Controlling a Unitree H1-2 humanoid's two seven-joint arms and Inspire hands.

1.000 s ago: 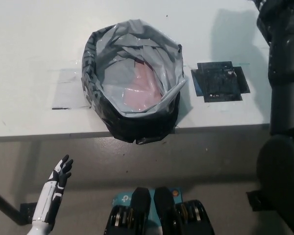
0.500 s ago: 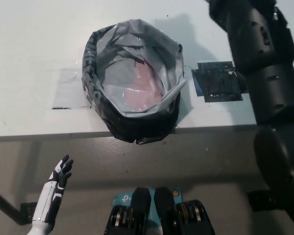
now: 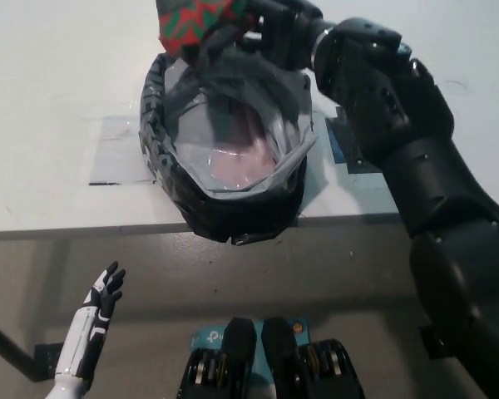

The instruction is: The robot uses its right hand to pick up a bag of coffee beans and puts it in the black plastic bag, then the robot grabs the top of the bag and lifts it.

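The black plastic bag (image 3: 224, 208) stands open on the white table, its grey lining showing and something pink at its bottom. My black right hand (image 3: 270, 29) reaches in from the right and is shut on a red and green patterned coffee bag (image 3: 195, 18), which hangs over the far rim of the plastic bag at the top of the head view. My white left hand (image 3: 104, 291) rests low at the lower left, below the table edge, fingers apart and holding nothing.
The white table (image 3: 58, 100) ends in a front edge just below the plastic bag. A black square patch (image 3: 341, 137) on the table lies right of the bag, mostly hidden by my right arm. A strip of clear tape (image 3: 116, 154) lies left of it.
My right arm has swung from the far right edge leftward across the table. The hand now holds the red and green coffee bag above the plastic bag's far rim. The left hand has not moved.
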